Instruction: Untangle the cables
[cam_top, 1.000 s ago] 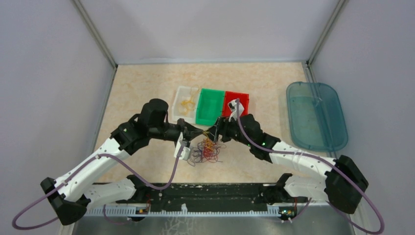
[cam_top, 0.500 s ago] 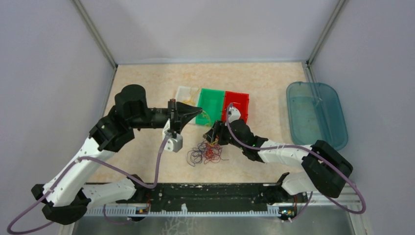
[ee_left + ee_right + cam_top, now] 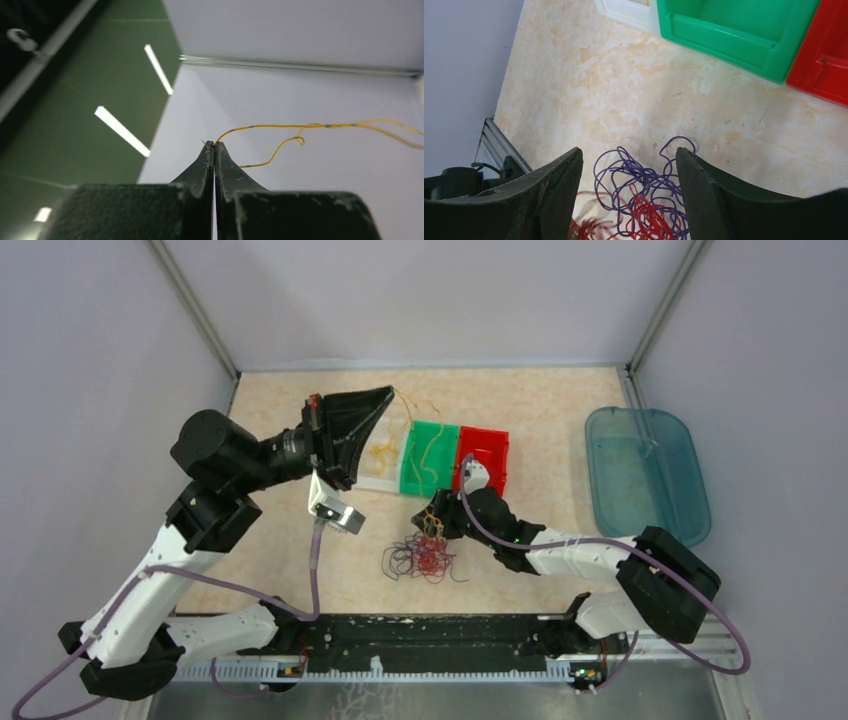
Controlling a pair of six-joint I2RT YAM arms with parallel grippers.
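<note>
A tangle of red and dark purple cables (image 3: 420, 558) lies on the table in front of the bins. My left gripper (image 3: 390, 391) is raised above the white bin and shut on a yellow cable (image 3: 310, 126) partway along. That yellow cable (image 3: 427, 452) trails from the fingertips over the green bin and down toward the tangle. My right gripper (image 3: 437, 520) hovers low at the tangle's far edge. In the right wrist view it (image 3: 629, 152) stands open, with purple loops (image 3: 644, 175) and red loops (image 3: 646, 217) on the table between its fingers, nothing gripped.
Three small bins stand in a row behind the tangle: white (image 3: 375, 480), green (image 3: 441, 435), red (image 3: 492, 440). A yellowish strand lies in the white bin. A teal tray (image 3: 645, 475) sits at the right. Grey walls close the cell on three sides.
My left gripper has risen and swung back-left with the yellow cable, drawing it up out of the tangle. My right gripper dropped toward the tangle, then stayed open there.
</note>
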